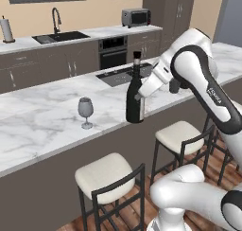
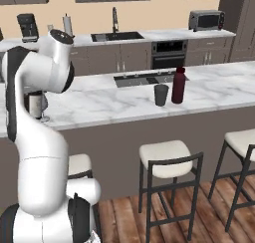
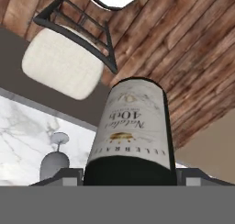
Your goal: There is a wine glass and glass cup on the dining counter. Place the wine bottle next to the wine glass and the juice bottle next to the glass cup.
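Note:
The dark wine bottle (image 1: 135,95) stands upright at the front edge of the dining counter (image 1: 42,130), to the right of the wine glass (image 1: 85,111). My gripper (image 1: 138,96) is shut on the wine bottle at label height. In the hand view the wine bottle's pale label (image 3: 131,131) sits between my fingertips (image 3: 69,175), with the wine glass (image 3: 55,163) beside it. Whether the bottle's base touches the marble I cannot tell. Further along the dining counter (image 2: 219,95), the dark red juice bottle (image 2: 178,85) stands right next to the glass cup (image 2: 161,94). My arm partly hides the wine glass (image 2: 36,105).
Cushioned bar stools (image 1: 106,178) (image 1: 178,135) (image 2: 167,160) stand along the counter's front over a wooden floor. A cooktop is set into the counter, and behind the counter run a sink (image 1: 61,36), an oven (image 1: 113,52) and a toaster oven (image 1: 136,17).

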